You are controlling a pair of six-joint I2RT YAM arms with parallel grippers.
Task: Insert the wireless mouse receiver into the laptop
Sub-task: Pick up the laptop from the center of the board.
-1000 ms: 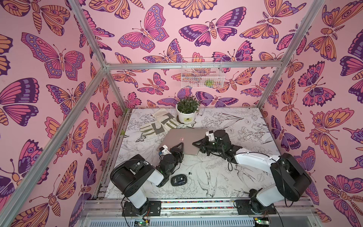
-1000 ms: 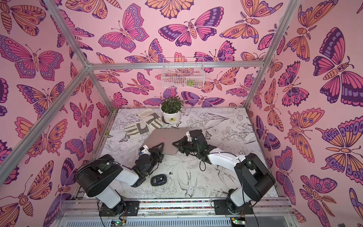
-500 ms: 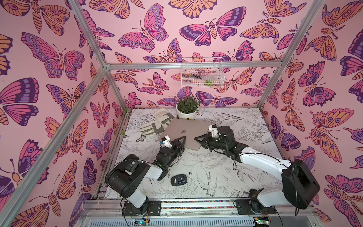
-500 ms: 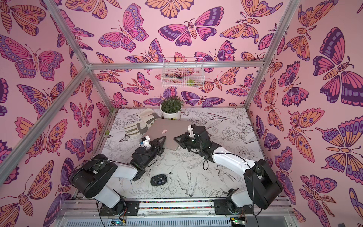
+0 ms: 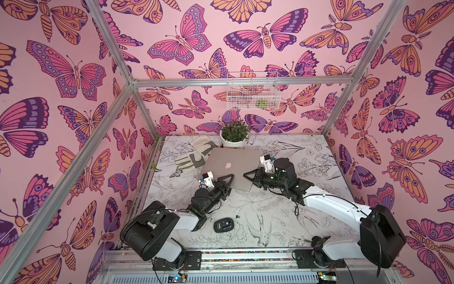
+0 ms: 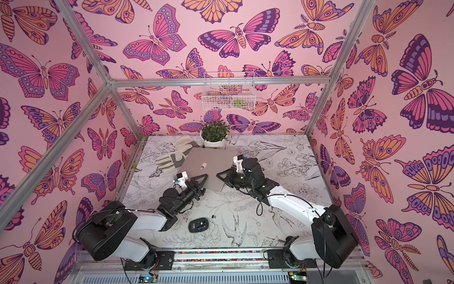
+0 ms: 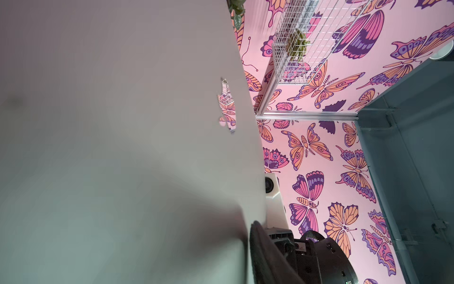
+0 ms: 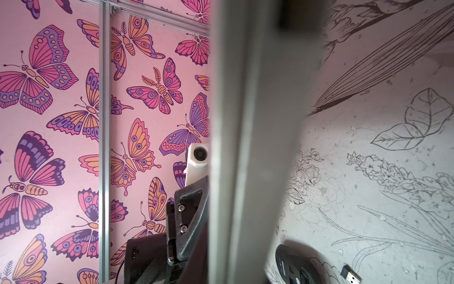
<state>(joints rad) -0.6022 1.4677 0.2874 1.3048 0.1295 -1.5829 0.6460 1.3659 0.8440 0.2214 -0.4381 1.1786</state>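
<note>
Reading a top view left to right: your left gripper (image 5: 228,180) sits on the near edge of the laptop (image 5: 234,158). Its top finger lies on the lid and the other is hidden underneath, so I honestly can't tell if it's clamping or just straddling. Down in the lower middle of the frame the mouse (image 5: 223,225) sits on the table (image 5: 270,214). Just to its upper right is the wireless mouse receiver (image 5: 237,216), lying loose, well apart from the laptop, nothing touching it. Further right, your right gripper (image 5: 249,175) is pinched narrow on the laptop's near corner. The bit that matters: the receiver lies toward the bottom of the frame from both grippers, roughly between them, the left tip maybe a touch nearer. In the right wrist view its metal plug end points away from the mouse. My guess is whichever arm goes for it has to drop the laptop and swing back toward its base.
</note>
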